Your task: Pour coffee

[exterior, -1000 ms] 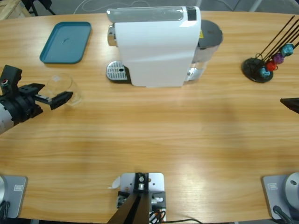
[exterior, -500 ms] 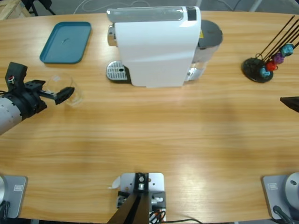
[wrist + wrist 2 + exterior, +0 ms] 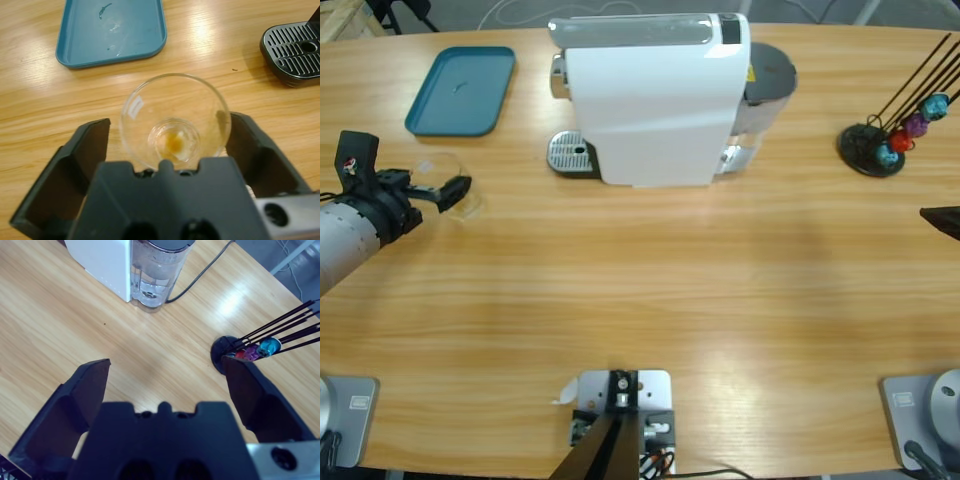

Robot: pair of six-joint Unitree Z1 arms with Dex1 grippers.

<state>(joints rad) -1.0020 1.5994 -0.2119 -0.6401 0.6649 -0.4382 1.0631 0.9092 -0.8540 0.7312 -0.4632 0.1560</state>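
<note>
Clear glass cup [image 3: 175, 120] sits between my left gripper's [image 3: 167, 142] spread jaws, the right jaw at its rim, the left apart from it. I see straight down its mouth, but its axis is upright, at a steep angle to the gripper. The coffee [image 3: 173, 143] is a brown smear at its base. Landmark: white coffee machine [image 3: 650, 95]. The cup [image 3: 445, 180] lies left of it, near the teal tray [image 3: 460, 90]. My right gripper [image 3: 167, 385] stands wide and empty near the capsule rack [image 3: 250, 347].

No text, label, brand, number or sign can be read on anything here.
</note>
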